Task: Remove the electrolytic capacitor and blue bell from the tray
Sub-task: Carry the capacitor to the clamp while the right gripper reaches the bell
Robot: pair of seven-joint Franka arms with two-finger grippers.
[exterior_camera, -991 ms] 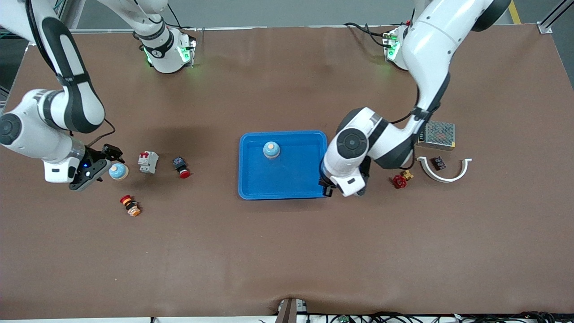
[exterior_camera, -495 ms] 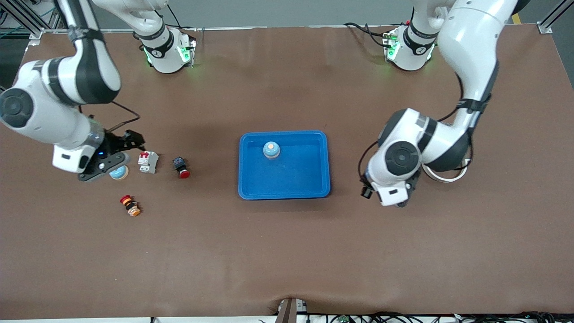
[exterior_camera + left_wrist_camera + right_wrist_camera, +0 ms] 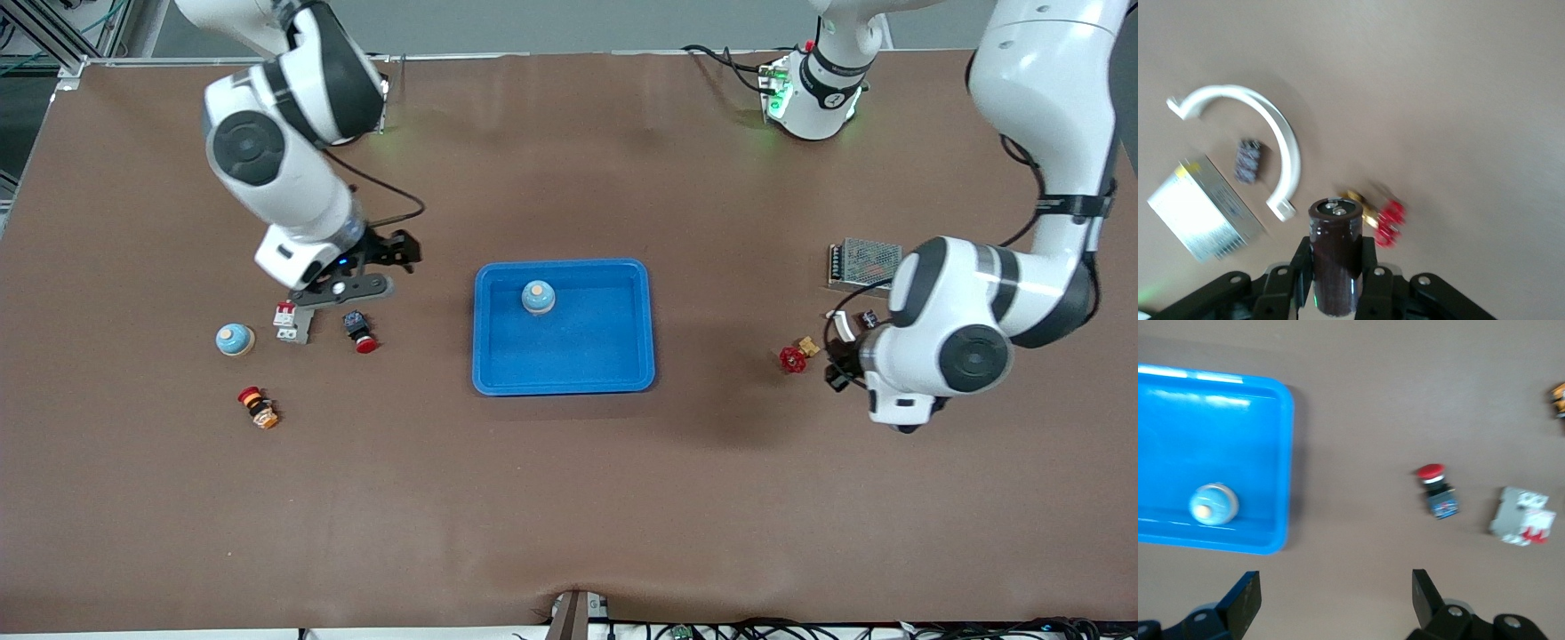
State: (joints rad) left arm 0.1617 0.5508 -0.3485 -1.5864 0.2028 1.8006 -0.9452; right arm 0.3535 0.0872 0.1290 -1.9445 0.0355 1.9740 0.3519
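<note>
Blue tray [image 3: 645,320] sits mid-surface as the landmark, and one bell [image 3: 538,296] already rests inside it, near the tray's edge farthest from the front camera. A second bell [image 3: 235,339] sits on the surface well away from the tray, toward the right arm's end. The right tool [image 3: 1335,600] hangs empty with its fingers spread wide, over the surface between the tray and a white breaker [image 3: 292,321], with a red push button [image 3: 359,331] close by. The left tool [image 3: 1336,283] is up over the surface toward the left arm's end, well clear of the tray, clenched on the dark capacitor [image 3: 1335,253], which stands upright between the fingers. Under it lie a red valve [image 3: 791,358] and a white curved bracket [image 3: 1271,140]
</note>
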